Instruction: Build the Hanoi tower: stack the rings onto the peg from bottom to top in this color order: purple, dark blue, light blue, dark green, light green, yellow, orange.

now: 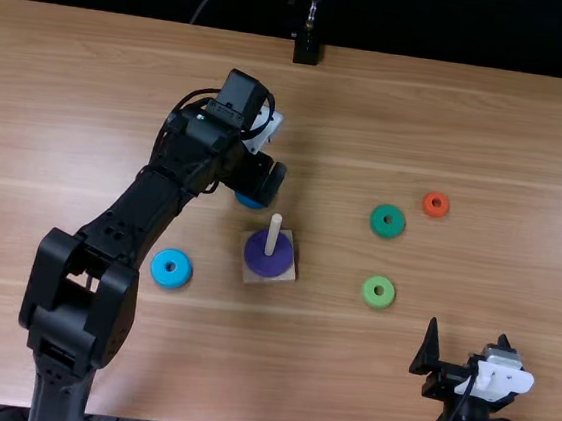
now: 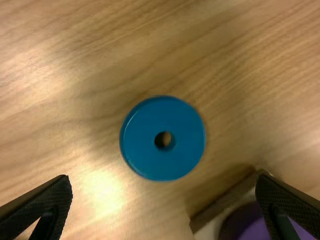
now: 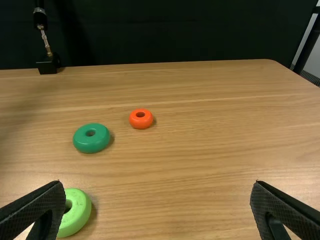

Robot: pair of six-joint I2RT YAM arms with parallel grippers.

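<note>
1. Light blue ring (image 1: 171, 268): flat on the wooden table (image 1: 499, 143), farthest left of the rings in the top view, beside the left arm (image 1: 108, 233).
2. Dark blue ring (image 1: 249, 202): on the table under the left gripper (image 1: 260, 180), near the square wooden base (image 1: 255, 277) on its far side.
3. The left gripper (image 2: 163, 176) is released, its two fingers spread wide; in its wrist view the dark blue ring sits between and beyond them. One finger overlaps the purple ring (image 1: 267, 259) in that view; whether they touch, I cannot tell.
4. Purple ring: seated around the upright peg (image 1: 274, 232), down on the base.
5. Light green ring (image 1: 378, 292): flat on the table, right of the base.
6. Dark green ring (image 1: 387, 221): on the table, farther from the near edge than the light green one.
7. Orange ring (image 1: 436, 204): beside the dark green ring, slightly beyond it.
8. Right gripper (image 1: 468, 333): raised above the table's near right, fingers parted wide and released. In the right wrist view, one finger partly covers the light green ring; contact cannot be told.
</note>
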